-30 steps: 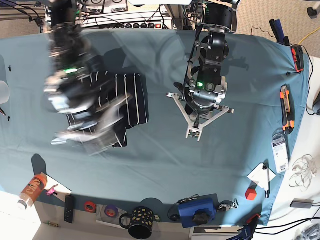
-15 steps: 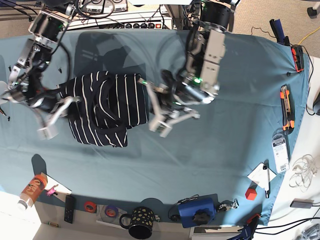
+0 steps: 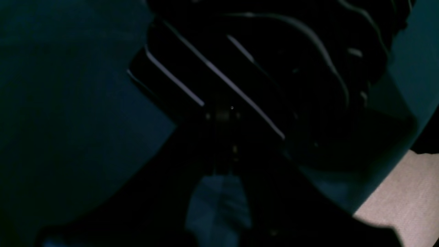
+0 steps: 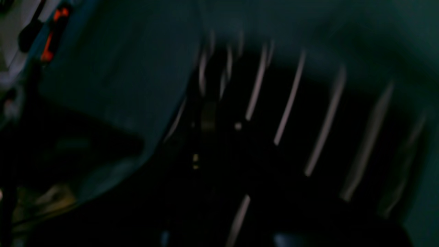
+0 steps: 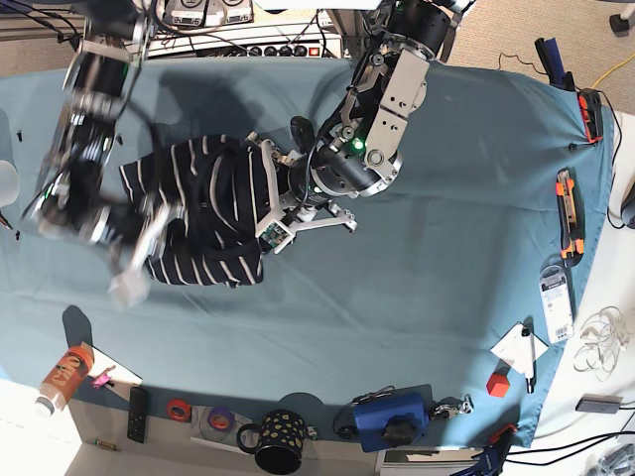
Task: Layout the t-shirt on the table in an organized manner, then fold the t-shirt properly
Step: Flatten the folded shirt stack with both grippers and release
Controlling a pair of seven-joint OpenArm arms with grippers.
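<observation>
Both arms crowd the bunched t-shirt (image 5: 203,213); mug (image 5: 279,441) at table (image 5: 417,317) edge.

left arm (image 5: 382,109): grey and black segmented casing, green indicator light
left gripper (image 5: 280,220): pale metal fingers
right arm (image 5: 89,119): black and grey links, motion-blurred

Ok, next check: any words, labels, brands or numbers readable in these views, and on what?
None can be read.
Orange can at the table edge: dark print, too small to read.
White packet on the far side: printed label, too small to read.
Wrist views: dark and blurred, showing only the t-shirt stripes, no text.
</observation>
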